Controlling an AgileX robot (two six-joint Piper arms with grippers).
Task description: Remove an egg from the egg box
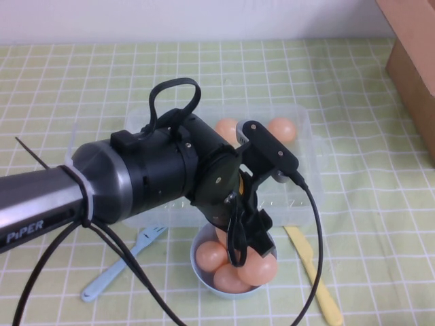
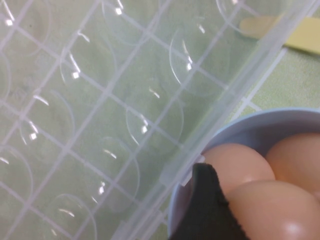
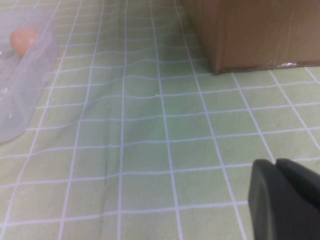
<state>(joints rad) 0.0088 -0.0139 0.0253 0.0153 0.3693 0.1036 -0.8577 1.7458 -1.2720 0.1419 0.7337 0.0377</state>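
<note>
The clear plastic egg box (image 1: 302,159) lies in the middle of the table with two orange eggs (image 1: 282,128) in its far cells. It also shows in the left wrist view (image 2: 100,100), its near cells bare. My left gripper (image 1: 250,251) hangs just over the light-blue bowl (image 1: 201,272) in front of the box. It is open over an orange egg (image 1: 262,269). In the left wrist view one black finger (image 2: 205,210) shows beside this egg (image 2: 272,212). My right gripper (image 3: 286,197) is shut and empty over the cloth, right of the box.
Several eggs (image 1: 211,256) lie in the bowl. A light-blue fork (image 1: 122,261) lies left of the bowl and a yellow knife (image 1: 312,272) right of it. A cardboard box (image 1: 414,54) stands at the far right.
</note>
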